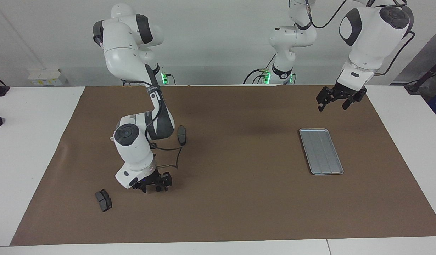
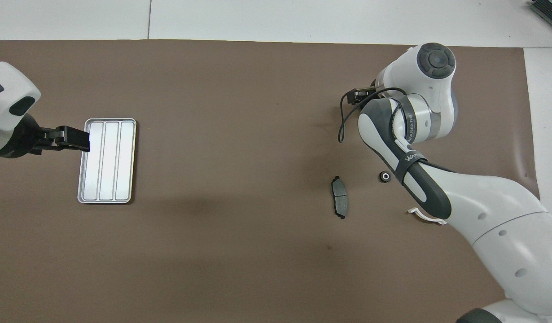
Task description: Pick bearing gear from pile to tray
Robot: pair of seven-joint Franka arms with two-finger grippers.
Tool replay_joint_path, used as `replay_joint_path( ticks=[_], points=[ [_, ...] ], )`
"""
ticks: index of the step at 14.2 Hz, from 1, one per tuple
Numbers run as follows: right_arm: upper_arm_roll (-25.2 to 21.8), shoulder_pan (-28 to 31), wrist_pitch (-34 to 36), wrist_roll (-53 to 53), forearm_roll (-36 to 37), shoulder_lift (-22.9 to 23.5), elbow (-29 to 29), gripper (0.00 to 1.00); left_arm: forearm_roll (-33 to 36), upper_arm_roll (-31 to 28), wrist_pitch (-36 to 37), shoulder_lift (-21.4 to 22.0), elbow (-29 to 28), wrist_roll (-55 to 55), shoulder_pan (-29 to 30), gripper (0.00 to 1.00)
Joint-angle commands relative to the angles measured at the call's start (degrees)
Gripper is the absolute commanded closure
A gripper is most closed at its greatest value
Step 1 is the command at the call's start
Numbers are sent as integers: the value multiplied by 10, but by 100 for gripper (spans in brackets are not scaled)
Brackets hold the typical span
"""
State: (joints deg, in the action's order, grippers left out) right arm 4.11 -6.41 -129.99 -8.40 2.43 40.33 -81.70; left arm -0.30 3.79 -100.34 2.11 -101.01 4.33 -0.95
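My right gripper (image 1: 156,187) is low on the brown mat, its fingers apart on either side of a small black bearing gear (image 1: 157,189); the overhead view hides that gear under the wrist. A second gear (image 2: 384,176) lies nearer the robots, beside a dark brake pad (image 2: 340,203) (image 1: 182,135) and a white half-ring (image 2: 426,217) partly under the arm. Another brake pad (image 1: 103,200) lies farther out. The silver tray (image 1: 320,150) (image 2: 107,160) sits toward the left arm's end. My left gripper (image 1: 334,103) (image 2: 74,138) waits open in the air by the tray's edge.
The brown mat (image 1: 239,198) covers most of the white table. The right arm's forearm and a loose black cable (image 2: 343,121) hang over the pile area.
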Motion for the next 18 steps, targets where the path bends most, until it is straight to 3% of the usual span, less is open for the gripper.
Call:
replay_joint_path(
  ticks=[1,6,7,9,10,18],
  points=[
    [4,3,-21,7,8,-8,-29,24,7,2,-8,16,-17,-9,5,0],
    [4,3,-18,7,8,-9,-30,46,8,2,-9,16,-18,-9,5,0],
    [5,3,-15,6,8,-9,-30,55,7,2,-9,16,-17,-9,5,0],
    [4,3,-13,8,8,-12,-30,89,7,2,-9,16,-17,-9,5,0],
    [5,2,-9,7,8,-17,-30,100,8,2,-9,16,-18,-9,5,0],
    [4,-75,55,-117,7,-79,-37,100,8,2,-10,15,-17,-9,5,0]
  ],
)
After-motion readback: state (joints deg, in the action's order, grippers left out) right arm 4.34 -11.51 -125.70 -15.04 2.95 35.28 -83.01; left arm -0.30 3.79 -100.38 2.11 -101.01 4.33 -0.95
